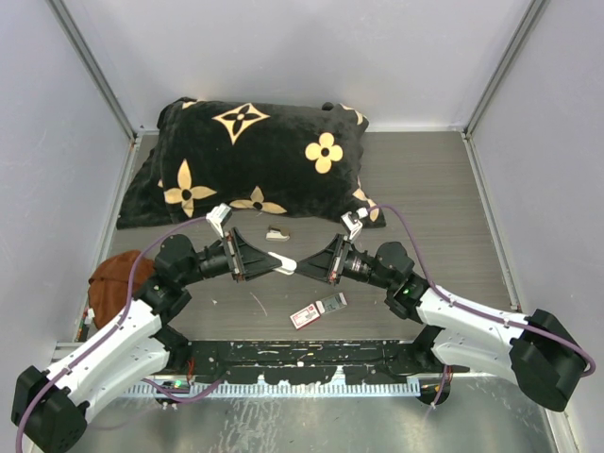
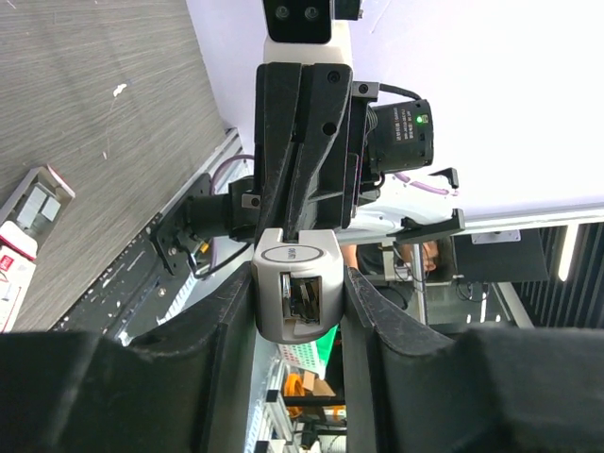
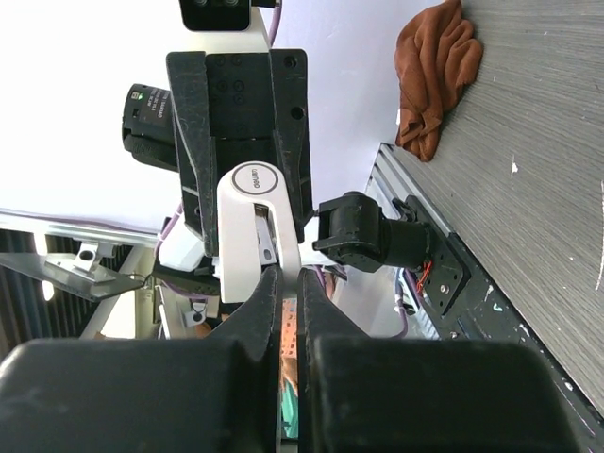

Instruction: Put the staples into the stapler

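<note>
A small white stapler [image 1: 286,267] hangs above the table between my two grippers. My left gripper [image 1: 275,264] is opening around its body, which fills the gap between the fingers in the left wrist view [image 2: 296,294]. My right gripper [image 1: 299,268] faces it, its jaws almost together and pinching a thin white edge of the stapler [image 3: 259,241]. The red-and-white staple box [image 1: 307,315], with its grey tray [image 1: 333,303] slid out, lies on the table just in front of the grippers. It also shows in the left wrist view [image 2: 26,226].
A black pillow [image 1: 255,160] with gold flowers lies at the back. A small pale object [image 1: 277,235] sits on the table in front of it. A brown cloth [image 1: 115,281] lies at the left edge, and also shows in the right wrist view [image 3: 436,71]. A black base rail [image 1: 302,357] runs along the near edge.
</note>
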`<state>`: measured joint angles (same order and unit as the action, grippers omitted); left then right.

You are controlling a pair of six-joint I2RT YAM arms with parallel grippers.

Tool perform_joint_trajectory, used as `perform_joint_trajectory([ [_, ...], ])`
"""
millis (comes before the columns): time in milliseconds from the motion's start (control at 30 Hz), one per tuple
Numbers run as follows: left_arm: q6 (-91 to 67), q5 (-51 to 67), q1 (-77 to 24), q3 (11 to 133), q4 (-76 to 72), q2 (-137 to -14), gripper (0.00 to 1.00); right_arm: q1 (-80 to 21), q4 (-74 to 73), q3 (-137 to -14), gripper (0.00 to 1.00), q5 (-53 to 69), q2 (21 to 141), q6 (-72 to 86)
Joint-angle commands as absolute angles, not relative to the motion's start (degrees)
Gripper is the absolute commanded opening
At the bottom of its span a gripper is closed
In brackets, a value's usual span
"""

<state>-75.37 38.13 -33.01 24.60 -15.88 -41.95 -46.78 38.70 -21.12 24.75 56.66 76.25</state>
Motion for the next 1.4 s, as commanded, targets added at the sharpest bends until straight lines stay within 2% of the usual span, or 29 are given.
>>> perform_joint_trajectory([
  [0, -72.51, 37.52, -33.44, 25.21, -14.94, -41.68, 0.44, -47.75, 42.21, -24.71, 0.01, 24.56, 55.13, 74.5],
  [67, -70.41, 37.1, -33.48, 26.28, -11.76, -41.43, 0.68, -47.72, 36.89, -25.6, 0.01, 23.84, 53.94, 71.8],
  [133, -67.11, 36.56, -33.28, 28.1, -6.79, -40.95, 0.84, -47.7, 30.02, -27.04, 0.01, 22.78, 52.28, 68.66],
  [200, -62.91, 35.87, -32.41, 30.95, -0.95, -40.34, 0.93, -47.51, 23.09, -28.42, 0.01, 21.55, 50.59, 65.75],
  [333, -50.15, 32.48, -30.26, 37.47, 12.74, -39.35, 0.98, -47.29, 9.62, -31.74, 0.01, 18.76, 47.76, 60.35],
  [467, -36.46, 29.04, -30.28, 44.1, 21.72, -39.88, 0.99, -47.13, -3.51, -35.77, 0.01, 15.85, 48.78, 55.77],
  [600, -28.07, 34.08, -32.34, 47.15, 20.41, -42.87, 0.94, -47.11, -8.26, -37.28, 0.0, 16.02, 51.23, 53.29],
  [700, -20.12, 32.3, -38.36, 49.37, 22.07, -45.3, 0.92, -47.11, -9.47, -38.82, 0.01, 17.64, 53.31, 52.26],
  [1000, 1.0, 16.71, -57.89, 50.38, 24.0, -50.76, 0.88, -47.11, -12.23, -42.13, 0.01, 22.63, 58.06, 50.13],
  [1133, 5.1, 12.79, -60.31, 50.32, 24.02, -53.04, 0.82, -47.11, -12.01, -42.65, 0.01, 24.81, 59.44, 49.64],
  [1233, 6.28, 12.69, -60.96, 50.46, 23.66, -54.34, 0.71, -47.11, -12.1, -43.25, 0.01, 26.16, 60.15, 49.31],
  [1367, 7.41, 12.03, -61.74, 50.16, 23.38, -55.35, 0.63, -47.07, -11.95, -44.06, 0.01, 27.66, 61.09, 48.67],
])
